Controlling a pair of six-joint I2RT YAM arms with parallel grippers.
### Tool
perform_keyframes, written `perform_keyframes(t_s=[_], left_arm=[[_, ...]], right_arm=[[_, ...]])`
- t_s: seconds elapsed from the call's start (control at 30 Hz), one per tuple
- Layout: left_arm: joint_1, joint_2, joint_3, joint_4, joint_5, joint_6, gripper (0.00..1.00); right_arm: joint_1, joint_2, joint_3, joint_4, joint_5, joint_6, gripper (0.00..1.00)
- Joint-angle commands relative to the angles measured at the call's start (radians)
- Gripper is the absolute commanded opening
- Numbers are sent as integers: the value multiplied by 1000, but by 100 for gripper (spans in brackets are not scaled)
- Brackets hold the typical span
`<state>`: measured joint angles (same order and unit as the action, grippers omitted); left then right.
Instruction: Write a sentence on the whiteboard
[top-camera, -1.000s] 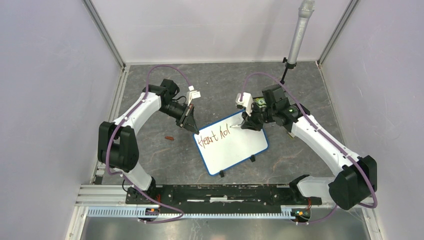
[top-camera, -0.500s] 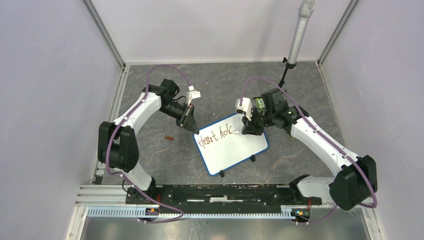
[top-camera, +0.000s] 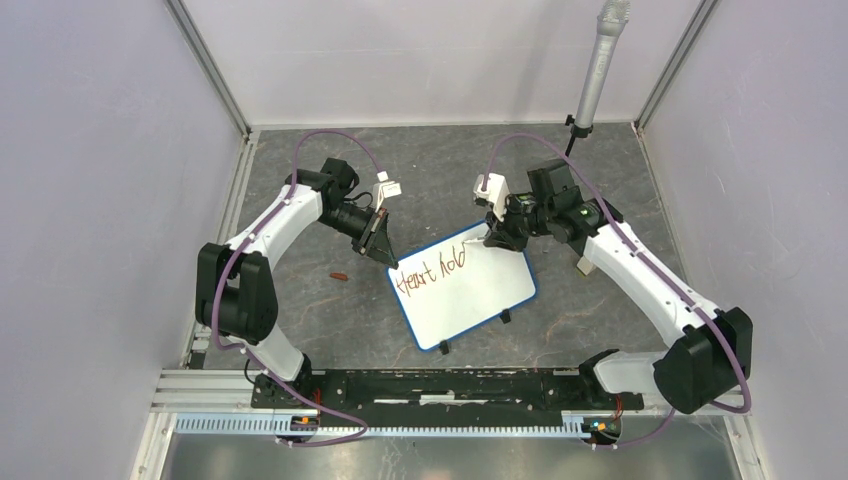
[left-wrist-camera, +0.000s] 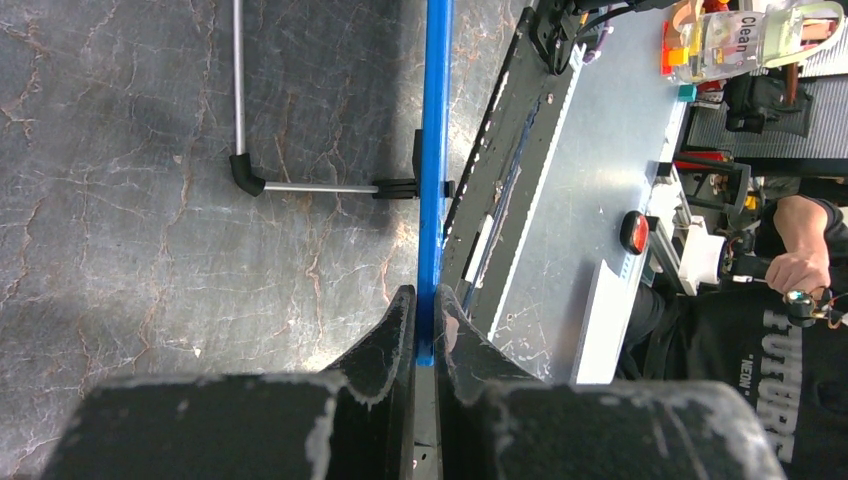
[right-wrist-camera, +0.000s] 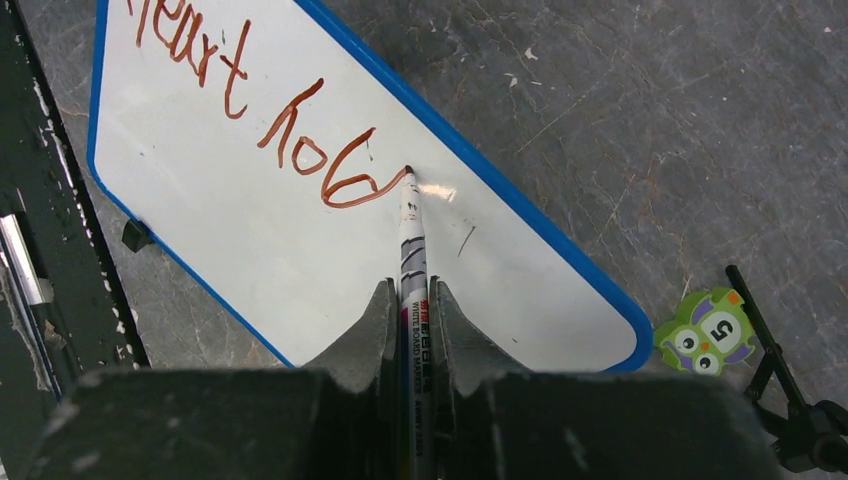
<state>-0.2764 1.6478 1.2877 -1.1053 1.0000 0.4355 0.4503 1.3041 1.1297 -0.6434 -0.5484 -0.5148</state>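
**Reddish-brown lettering: second word half done**

Grey stone-look table (top-camera: 420, 180) under it all. The whiteboard (top-camera: 470, 300) lies mid-table, turned at an angle.

- Left claw (top-camera: 383, 250) is at the board's far left corner, pinched on the blue frame with one finger each side (clear in the left wrist view (left-wrist-camera: 425, 300)).
- Right claw (top-camera: 497, 240) is over the board's far edge, clamped on the marker (right-wrist-camera: 411, 240).
- Owl sticker (right-wrist-camera: 708, 343) is on the table just off the board's right corner. Not in the way.
- The sentence (right-wrist-camera: 250, 110) so far reads "Heart", then "hol" plus a looping letter, probably a "d".
- Marker tip (right-wrist-camera: 408, 170) sits at the end of that loop's last stroke, close to the far frame.

My read on doing this step well:
- Close the letter with light, even pressure. Too much would likely shove the board, even with the left pinch holding it.
- Keep the left claw exactly where it is.
- About a third of this line is still white beyond the tip. I'd lift clear, then start the next word there if it's short, or else on the bare area under "Heart".
- Don't drag the tip across wet strokes.
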Motion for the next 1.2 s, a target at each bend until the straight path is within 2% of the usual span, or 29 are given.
perform_keyframes(t_s=[0.0, 0.67, 0.9, 1.17], left_arm=[[-3, -10, 4, -16, -8, 37, 2], [-3, -4, 6, -18, -6, 39, 2], [-3, -1, 9, -18, -3, 38, 2], [-4, -8, 7, -17, -4, 37, 2]], right_arm=[[-7, 12, 44, 60, 42, 9, 0], [-7, -71, -154, 29, 3, -17, 0], [-8, -81, -86, 3, 44, -35, 0], [-29, -74, -8, -18, 7, -28, 0]])
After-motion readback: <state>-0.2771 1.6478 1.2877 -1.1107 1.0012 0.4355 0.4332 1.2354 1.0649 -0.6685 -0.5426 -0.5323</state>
